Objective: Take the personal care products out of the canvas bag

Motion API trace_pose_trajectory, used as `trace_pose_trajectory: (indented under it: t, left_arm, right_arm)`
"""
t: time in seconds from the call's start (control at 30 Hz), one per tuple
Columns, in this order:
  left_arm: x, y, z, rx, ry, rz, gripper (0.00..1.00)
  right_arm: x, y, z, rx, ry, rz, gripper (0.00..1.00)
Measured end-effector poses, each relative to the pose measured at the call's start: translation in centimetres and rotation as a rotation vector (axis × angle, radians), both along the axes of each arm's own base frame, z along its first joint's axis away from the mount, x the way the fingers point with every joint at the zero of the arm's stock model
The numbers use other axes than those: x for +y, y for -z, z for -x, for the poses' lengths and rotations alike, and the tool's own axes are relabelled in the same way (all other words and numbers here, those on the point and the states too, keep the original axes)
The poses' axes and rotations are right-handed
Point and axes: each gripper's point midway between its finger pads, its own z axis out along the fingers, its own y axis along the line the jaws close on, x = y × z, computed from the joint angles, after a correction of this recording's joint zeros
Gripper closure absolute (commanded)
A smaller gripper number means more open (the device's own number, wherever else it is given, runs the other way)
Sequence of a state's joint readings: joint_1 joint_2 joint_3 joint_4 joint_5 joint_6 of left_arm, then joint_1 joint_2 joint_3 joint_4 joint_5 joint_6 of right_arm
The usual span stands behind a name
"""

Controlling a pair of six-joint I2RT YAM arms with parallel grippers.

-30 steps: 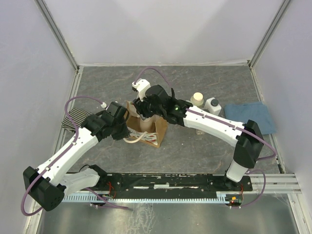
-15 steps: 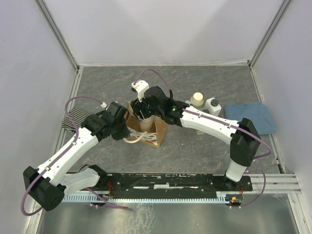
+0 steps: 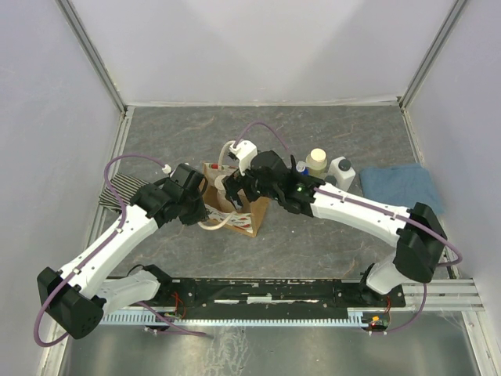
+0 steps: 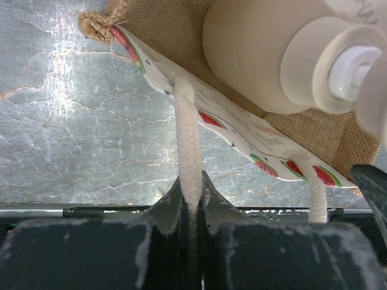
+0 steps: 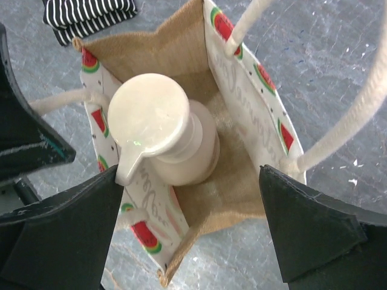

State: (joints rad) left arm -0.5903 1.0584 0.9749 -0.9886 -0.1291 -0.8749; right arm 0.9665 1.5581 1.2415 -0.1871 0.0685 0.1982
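Pump bottle [image 5: 162,128] base unseen inside canvas bag [image 5: 180,43]

one canvas bag [image 3: 254,211], one pump bottle [image 5: 158,124], four capped bottles [image 3: 316,160], one blue cloth [image 3: 403,186], one striped cloth [image 3: 121,192].

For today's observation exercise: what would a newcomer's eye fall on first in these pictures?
The tan pump bottle stands inside the canvas bag mid-table, the open right gripper poised over it. Beside it, the left gripper pinches the bag's cream rope handle.

Top view down from behind, 2 wrist views close, all 3 sharing the canvas bag [image 3: 255,208]
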Motion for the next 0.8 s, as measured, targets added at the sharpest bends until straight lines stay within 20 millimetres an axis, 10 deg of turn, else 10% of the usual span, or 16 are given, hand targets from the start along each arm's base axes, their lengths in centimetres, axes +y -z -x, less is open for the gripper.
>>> trace_pose_trajectory:
  t: [0.37, 0.8]
  left_arm:
    - [-0.1, 0.0, -0.1, 0.001, 0.000, 0.000, 0.94]
    - [0.0, 0.2, 0.0, 0.004, 0.000, -0.003, 0.94]
  right_arm:
    - [-0.3, -0.5, 0.7, 0.010, -0.003, -0.035, 0.00]
    - [3.3, 4.1, -1.7, 0.058, 0.002, 0.048, 0.04]
